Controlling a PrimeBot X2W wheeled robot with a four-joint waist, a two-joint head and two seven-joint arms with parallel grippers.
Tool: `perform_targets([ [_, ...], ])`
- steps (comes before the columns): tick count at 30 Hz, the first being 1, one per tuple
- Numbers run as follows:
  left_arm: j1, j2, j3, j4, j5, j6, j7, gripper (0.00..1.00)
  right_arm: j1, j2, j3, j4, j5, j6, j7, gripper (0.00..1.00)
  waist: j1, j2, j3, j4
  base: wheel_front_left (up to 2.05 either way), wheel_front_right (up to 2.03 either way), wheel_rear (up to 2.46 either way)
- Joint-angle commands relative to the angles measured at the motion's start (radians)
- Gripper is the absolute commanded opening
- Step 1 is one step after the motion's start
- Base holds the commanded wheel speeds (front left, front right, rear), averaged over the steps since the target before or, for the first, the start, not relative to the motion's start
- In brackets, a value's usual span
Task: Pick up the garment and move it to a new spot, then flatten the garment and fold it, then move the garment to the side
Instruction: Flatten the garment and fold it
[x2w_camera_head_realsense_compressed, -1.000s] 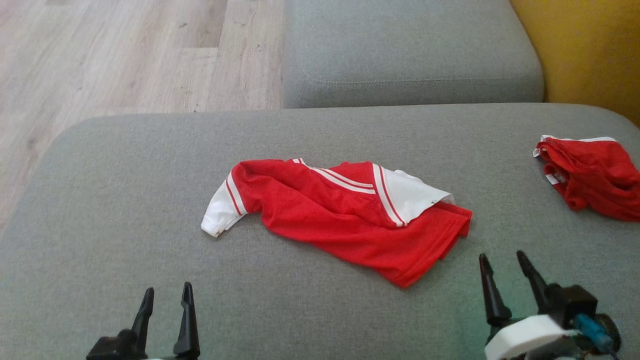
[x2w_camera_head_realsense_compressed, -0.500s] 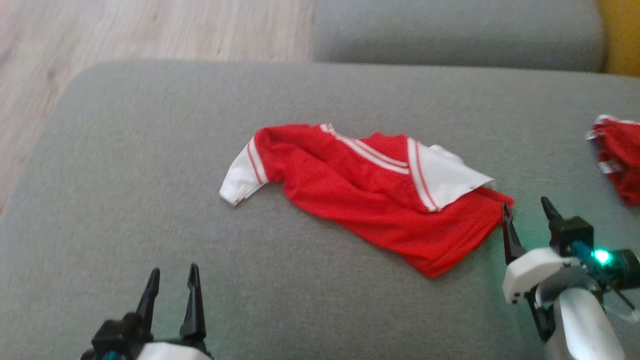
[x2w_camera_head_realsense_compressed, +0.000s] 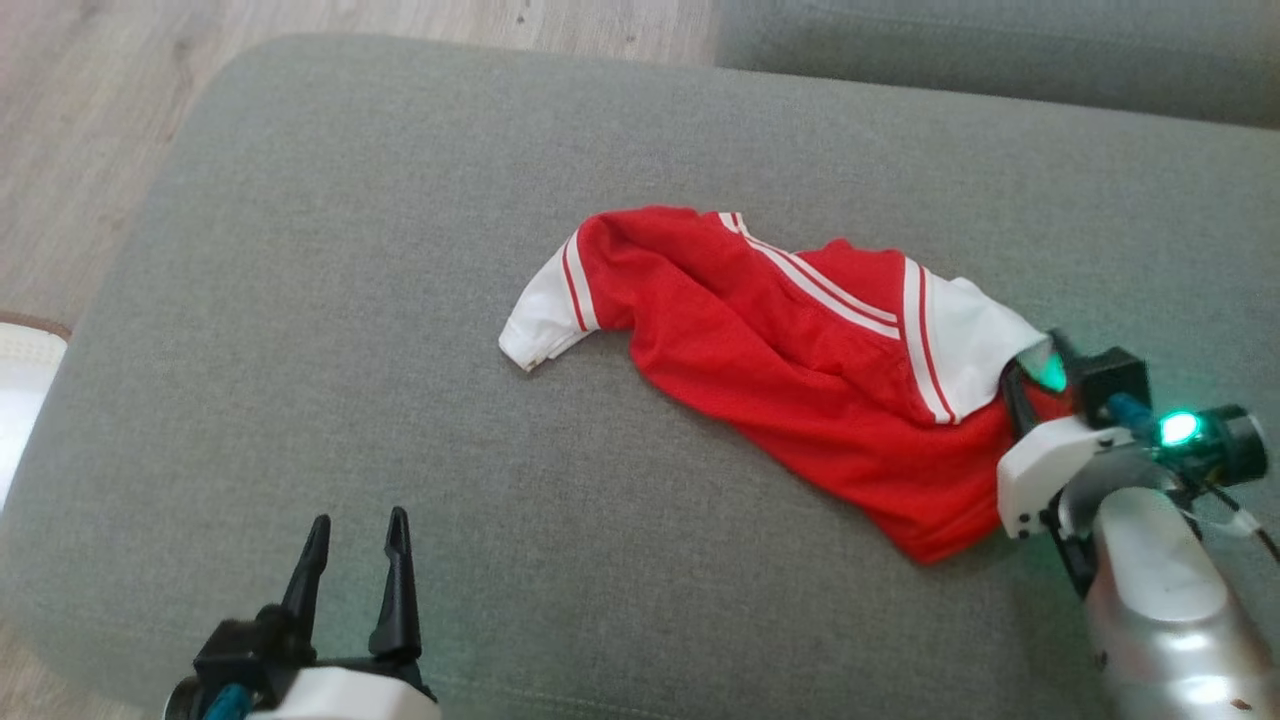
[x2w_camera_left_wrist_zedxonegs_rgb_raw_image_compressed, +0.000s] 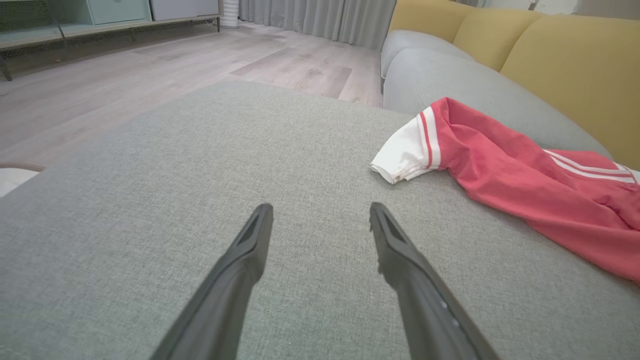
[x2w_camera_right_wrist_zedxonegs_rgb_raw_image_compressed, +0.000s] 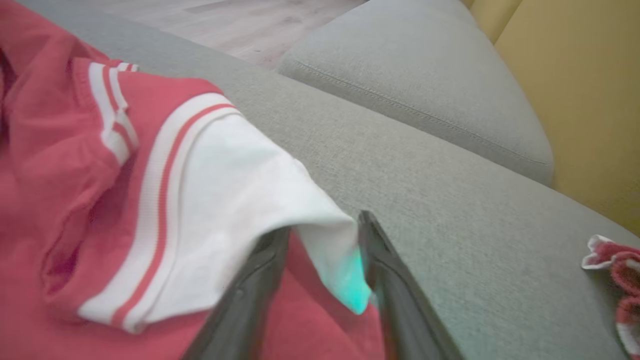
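Observation:
The garment is a red jersey with white sleeves and white stripes, lying crumpled on the grey sofa seat. My right gripper is at its right end. In the right wrist view the right gripper is open and its two fingers stand either side of the tip of the white sleeve, with cloth between them. My left gripper is open over bare cushion, well short of the garment. In the left wrist view the left gripper is empty and the garment lies to its right.
A second red and white cloth lies further right on the seat. Another grey cushion adjoins at the back, with yellow backrests behind. Wooden floor lies beyond the seat's left edge, where a white object shows.
The head camera has tilted and shifted. My right gripper has reached forward from the seat's front to the garment's white sleeve, and its jaws have narrowed around the sleeve tip. The left gripper stays put.

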Motion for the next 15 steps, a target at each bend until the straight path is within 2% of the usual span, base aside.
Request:
perform_targets([
  [1,-0.04,0.008,0.034,-0.015,0.007,-0.005,-0.011,1.0,-0.04,-0.015,0.043,0.014,0.014,0.007,-0.019,0.0,-0.0001,0.0,-0.017,0.0,0.0,0.0,0.0],
  [8,-0.02,0.014,0.034,-0.009,0.007,-0.003,-0.011,1.0,-0.072,-0.005,0.103,0.033,0.067,0.007,-0.064,0.0,-0.0001,0.0,-0.065,-0.016,0.0,0.0,0.0],
  [11,-0.008,0.019,0.028,-0.012,0.009,0.002,-0.005,1.0,-0.084,0.017,0.158,-0.014,0.114,0.007,-0.077,0.0,-0.0001,0.0,-0.095,-0.029,0.0,0.0,0.0],
  [15,0.007,0.029,0.023,-0.018,0.009,0.005,0.005,1.0,-0.073,0.04,0.28,-0.141,0.2,0.007,-0.081,0.0,-0.0001,0.0,-0.138,-0.042,0.0,0.0,0.0],
])
